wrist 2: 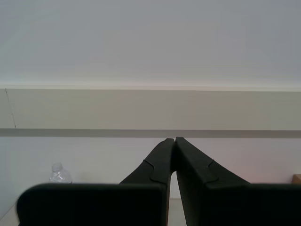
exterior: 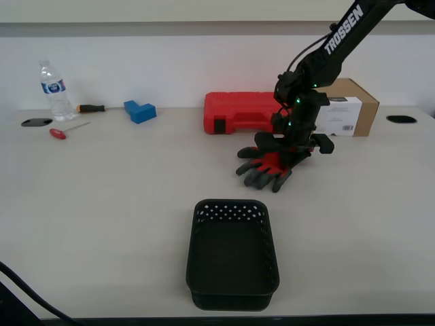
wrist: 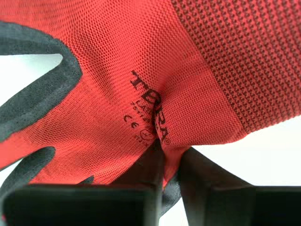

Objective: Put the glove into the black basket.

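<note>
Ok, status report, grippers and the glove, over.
First gripper shut on glove, pinching its back. Second gripper shut, empty. Black basket empty, path clear.

My first end effector (wrist: 170, 162) pinches fabric; my second end effector (wrist 2: 174, 141) is closed.

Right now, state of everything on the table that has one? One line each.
glove: on the table, fabric pinched in my first pincer.
first pincer: shut on the glove.
second pincer: shut, nothing in it, raised facing the wall.
black basket: upright, nothing inside.
red tool case: closed, lying flat.
water bottle: upright, cap on.
cardboard box: closed.
</note>
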